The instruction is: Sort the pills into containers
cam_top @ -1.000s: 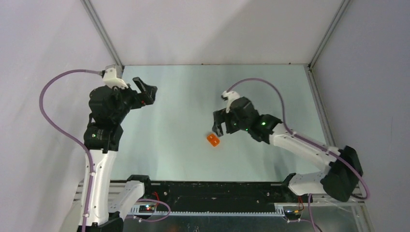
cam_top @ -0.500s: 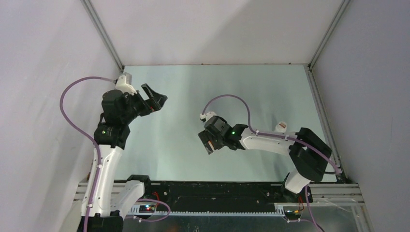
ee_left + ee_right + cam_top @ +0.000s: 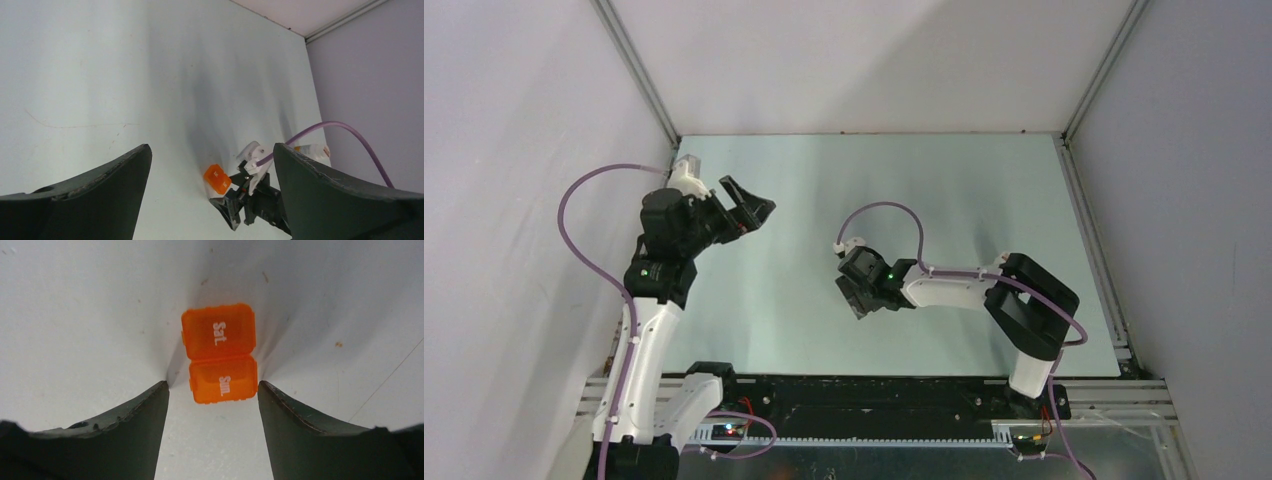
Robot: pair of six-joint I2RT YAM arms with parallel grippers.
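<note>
On my right wrist feed the right gripper [image 3: 212, 386] is low over the table [image 3: 984, 190] and straddles the orange pill box [image 3: 220, 357], a two-cell case whose lids read "Sat" and "Sun". The jaws are partly open. One finger [image 3: 300, 430] sits at the edge of the "Sun" cell, touching or nearly so, and a clear gap shows on the other side, so I see no grip on it. The overhead view hides the box under that wrist. My left gripper [image 3: 212, 150] hangs above the far left of the table with its jaws spread wide and holding nothing. Its camera also shows the white bottle [image 3: 312, 149] lying beyond the right arm, well apart from the box.
</note>
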